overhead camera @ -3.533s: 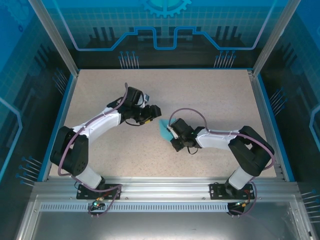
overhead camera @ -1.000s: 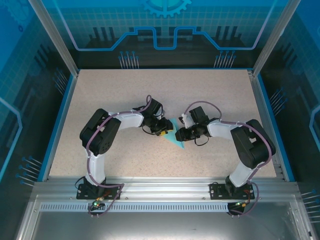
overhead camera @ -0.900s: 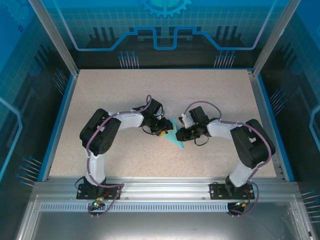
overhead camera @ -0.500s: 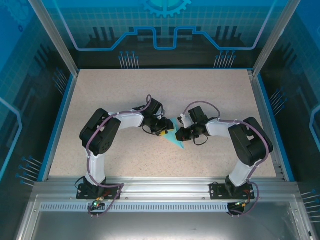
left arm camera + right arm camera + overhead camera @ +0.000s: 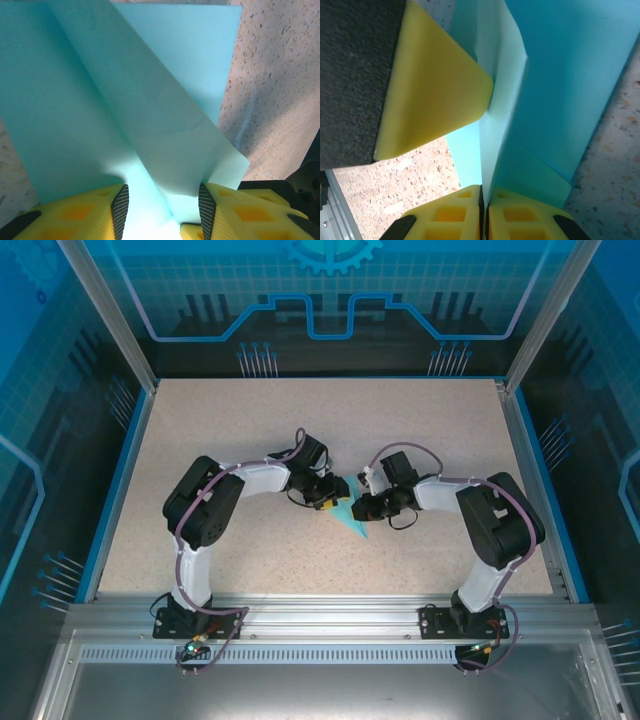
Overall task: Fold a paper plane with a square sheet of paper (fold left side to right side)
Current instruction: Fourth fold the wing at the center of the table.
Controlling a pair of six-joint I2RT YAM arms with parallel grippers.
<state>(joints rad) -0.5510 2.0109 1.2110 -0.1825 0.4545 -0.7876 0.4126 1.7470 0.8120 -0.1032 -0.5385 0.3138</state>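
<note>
The paper (image 5: 348,519) is light blue. It lies near the middle of the table (image 5: 430,430), right between the two tools. From above it looks like a thin shape with a sharp point. The point aims at the near edge of the table and a bit to the right.

The left tool (image 5: 327,501) comes at the paper from the left side. The right tool (image 5: 359,506) comes at it from the right side. The two tools are very close to each other, with the paper in the middle.

In the left wrist view, part of the paper lies flat on the speckled table. A long folded flap rises up from it. The flap runs down between the two yellow fingers of the left tool (image 5: 160,202). The black pads (image 5: 120,210) on those fingers stand apart, so this tool is open around the flap. The flap's edge is right next to the pad on the right of that view. I cannot tell if it touches.

In the right wrist view, the two yellow fingers of the right tool (image 5: 485,199) are pressed tight together. A thin flap of the paper is pinched between them, so this tool is gripping the paper. One yellow finger (image 5: 432,85) of the left tool is just beside that flap.
</note>
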